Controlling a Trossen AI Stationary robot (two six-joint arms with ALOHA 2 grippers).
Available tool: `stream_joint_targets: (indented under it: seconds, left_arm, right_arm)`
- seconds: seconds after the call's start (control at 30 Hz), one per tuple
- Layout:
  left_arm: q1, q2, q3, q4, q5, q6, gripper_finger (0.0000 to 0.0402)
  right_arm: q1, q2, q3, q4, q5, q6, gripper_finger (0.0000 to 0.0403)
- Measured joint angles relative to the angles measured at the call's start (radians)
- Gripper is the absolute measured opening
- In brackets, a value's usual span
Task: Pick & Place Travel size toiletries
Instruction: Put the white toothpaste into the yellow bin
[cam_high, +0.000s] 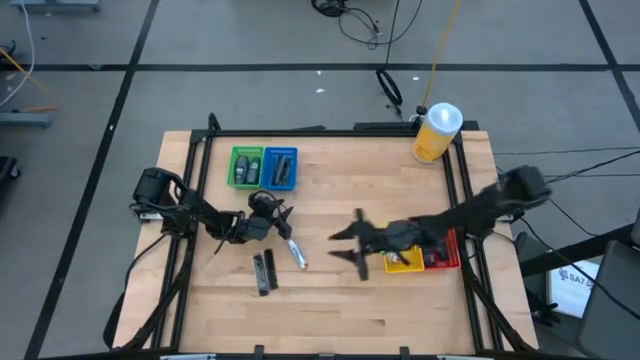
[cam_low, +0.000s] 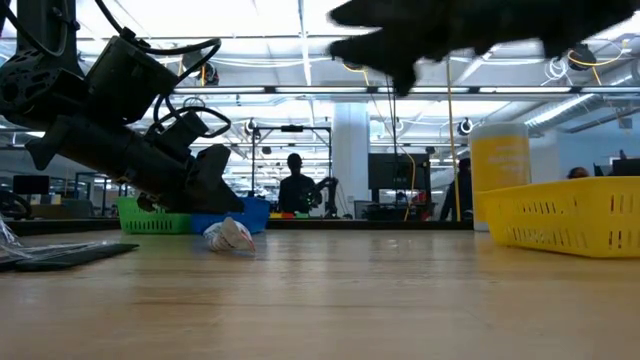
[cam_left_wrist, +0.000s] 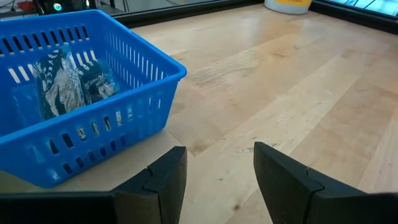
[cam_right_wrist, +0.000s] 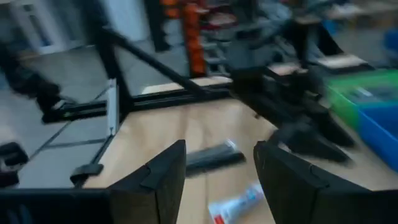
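Wooden table (cam_high: 330, 300) boards carry everything, with a dark frame along the edges. Across it reach the two dark arms: the right arm comes in from the right edge and ends in the right gripper (cam_high: 347, 246), raised above bare wood near the middle of the table, its two fingers spread wide with nothing between them; the left arm comes in from the left edge, and the left gripper (cam_high: 283, 218) sits low just in front of the blue tray, fingers parted with an empty gap between them. A large yellow bottle (cam_high: 436, 133) with a white cap stands at the far right corner. Beside the right arm, near the right edge, lie a yellow tray (cam_high: 402, 264) and a red tray (cam_high: 446, 256), side by side. At the far left, a green tray (cam_high: 245, 166) and a blue tray (cam_high: 280, 168) sit touching, the green one holding two dark bottles, the blue one dark packets; the left wrist view shows a crinkled packet (cam_left_wrist: 68, 81) inside the blue one. On open wood in front of the left gripper lie the loose toiletries: dark flat packets (cam_high: 264, 272) lying nearer the front edge, and just beside them a small white-silver tube (cam_high: 296, 253), tilted.
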Motion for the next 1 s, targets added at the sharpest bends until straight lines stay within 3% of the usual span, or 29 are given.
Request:
stream_joint_targets:
  seconds: [0.07, 0.17, 0.5, 0.67, 0.87, 1.0]
  left_arm:
    - [0.000, 0.000, 0.000, -0.001, 0.001, 0.003, 0.0184]
    - [0.000, 0.000, 0.000, -0.002, 0.001, 0.003, 0.0184]
    - [0.000, 0.000, 0.000, -0.003, 0.005, 0.000, 0.0184]
    - [0.000, 0.000, 0.000, -0.002, 0.011, -0.001, 0.0184]
    - [0.000, 0.000, 0.000, -0.003, 0.016, -0.001, 0.0184]
    - [0.000, 0.000, 0.000, -0.003, 0.016, -0.001, 0.0184]
  right_arm:
    - [-0.031, 0.124, 0.036, 0.113, -0.069, -0.054, 0.0179]
    - [-0.071, 0.278, 0.135, 0.100, -0.095, -0.063, 0.0179]
    - [-0.087, 0.528, 0.517, -0.421, -0.096, -0.052, 0.0217]
    - [-0.085, 0.600, 0.553, -0.439, -0.089, -0.046, 0.0228]
    - [-0.072, 0.620, 0.555, -0.486, 0.069, 0.025, 0.0216]
    - [-0.070, 0.619, 0.555, -0.523, 0.108, 0.026, 0.0201]
